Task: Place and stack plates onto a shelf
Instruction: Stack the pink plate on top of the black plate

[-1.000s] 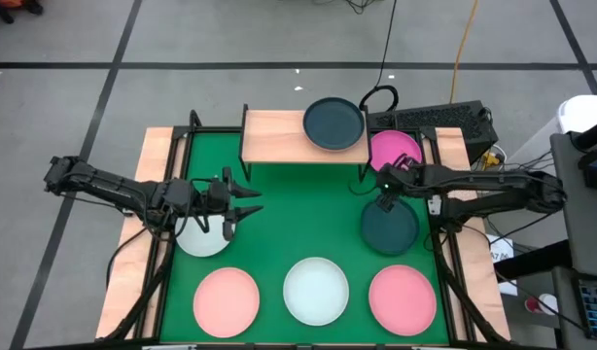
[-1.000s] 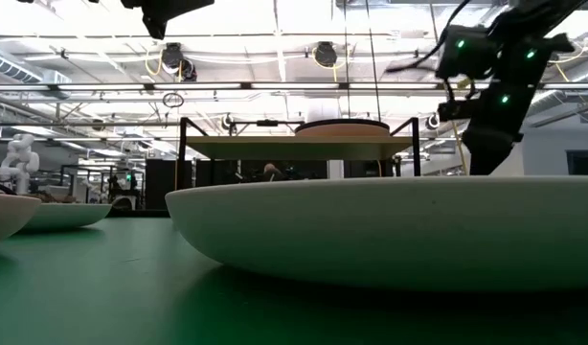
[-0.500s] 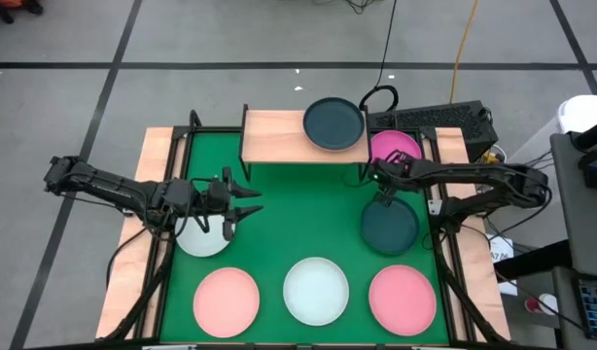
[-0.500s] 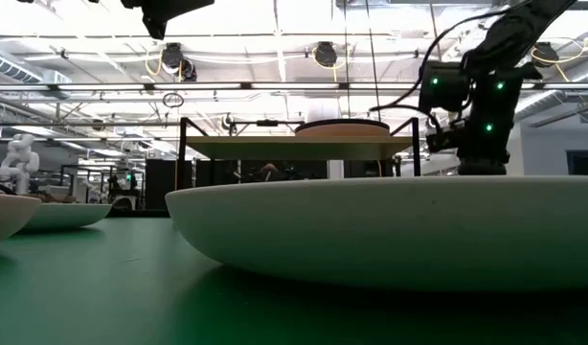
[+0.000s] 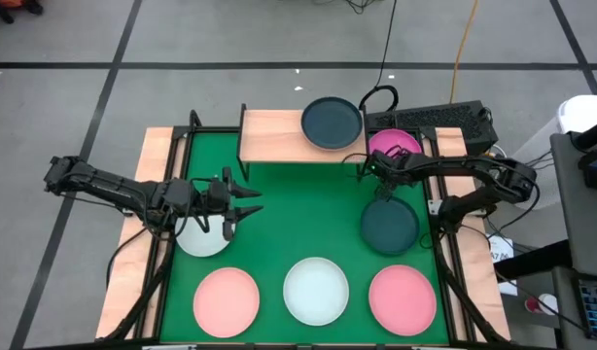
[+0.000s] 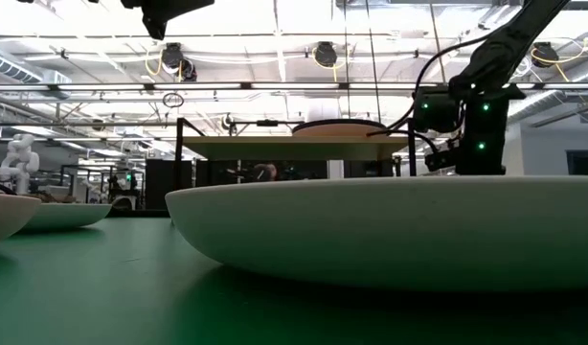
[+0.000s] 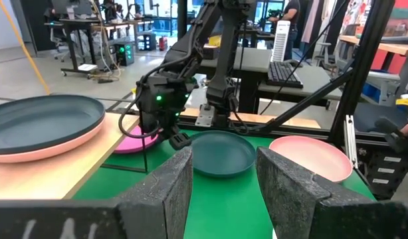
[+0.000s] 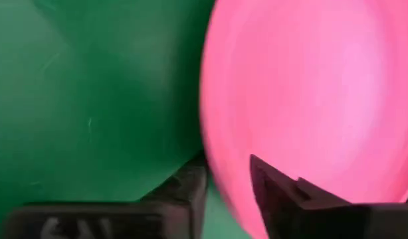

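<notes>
The wooden shelf [image 5: 279,136] stands at the table's far side and bears a dark teal plate [image 5: 332,123] stacked on a pale pink one [image 7: 51,143]. A magenta plate [image 5: 396,144] lies on the table right of the shelf. My right gripper [image 5: 374,175] is low at that plate's near-left rim and open, one finger on each side of the rim [image 8: 214,166]. A second dark teal plate [image 5: 389,226] lies nearer. My left gripper [image 5: 248,200] is open and empty above a white plate [image 5: 201,238] at the left. My right gripper points down with its two fingers [image 8: 274,189] on either side of the magenta plate's rim. I cannot tell whether they touch it. The plate lies flat on the table.
Along the near edge lie a pale pink plate [image 5: 226,299], a white plate [image 5: 316,290] and a pink plate [image 5: 403,298]. The shelf's black legs [image 5: 363,167] stand close to my right gripper. A keyboard [image 5: 435,119] lies beyond the table's far right corner.
My right gripper has gone from above the nearer dark teal plate toward the table's far edge and down, to the magenta plate's rim. The plates have stayed where they were.
</notes>
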You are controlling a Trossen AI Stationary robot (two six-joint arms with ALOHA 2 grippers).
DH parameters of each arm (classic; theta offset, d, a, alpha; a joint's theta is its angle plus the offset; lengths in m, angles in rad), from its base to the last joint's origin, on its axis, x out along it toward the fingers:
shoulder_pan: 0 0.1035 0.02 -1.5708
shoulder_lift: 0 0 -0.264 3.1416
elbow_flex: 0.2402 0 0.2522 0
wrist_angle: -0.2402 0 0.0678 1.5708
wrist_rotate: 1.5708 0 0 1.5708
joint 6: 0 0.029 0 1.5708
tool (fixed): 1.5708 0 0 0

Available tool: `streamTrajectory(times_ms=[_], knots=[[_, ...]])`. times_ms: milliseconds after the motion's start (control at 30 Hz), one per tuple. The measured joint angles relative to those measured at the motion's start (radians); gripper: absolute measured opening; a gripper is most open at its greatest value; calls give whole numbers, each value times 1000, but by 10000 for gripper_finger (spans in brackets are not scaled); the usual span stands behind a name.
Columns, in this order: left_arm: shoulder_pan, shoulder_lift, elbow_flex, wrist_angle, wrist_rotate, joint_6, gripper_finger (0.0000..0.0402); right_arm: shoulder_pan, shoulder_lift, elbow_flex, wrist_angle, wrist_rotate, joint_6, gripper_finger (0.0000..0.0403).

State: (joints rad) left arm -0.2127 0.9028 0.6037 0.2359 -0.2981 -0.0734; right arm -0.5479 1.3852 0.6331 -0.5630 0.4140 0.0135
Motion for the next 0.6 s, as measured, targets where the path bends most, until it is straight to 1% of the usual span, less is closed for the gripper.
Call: streamTrajectory(times_ms=[100, 133, 267, 333, 500, 600], knots=[[0, 0, 0, -3, 0, 0, 170, -1, -6, 0, -13, -4, -7, 21], [0, 0, 0, -6, 0, 0, 170, -1, -12, 1, -14, 6, -7, 13], [0, 0, 0, -8, 0, -1, 170, 7, -64, 2, -59, 2, 22, 6], [0, 0, 0, -8, 0, -1, 170, 15, -115, 7, -97, 1, 57, 4], [0, 0, 0, -9, 0, -3, 170, 37, -288, 27, -129, -3, 136, 2], [0, 0, 0, -8, 0, -3, 170, 54, -403, 47, -108, -4, 163, 2]])
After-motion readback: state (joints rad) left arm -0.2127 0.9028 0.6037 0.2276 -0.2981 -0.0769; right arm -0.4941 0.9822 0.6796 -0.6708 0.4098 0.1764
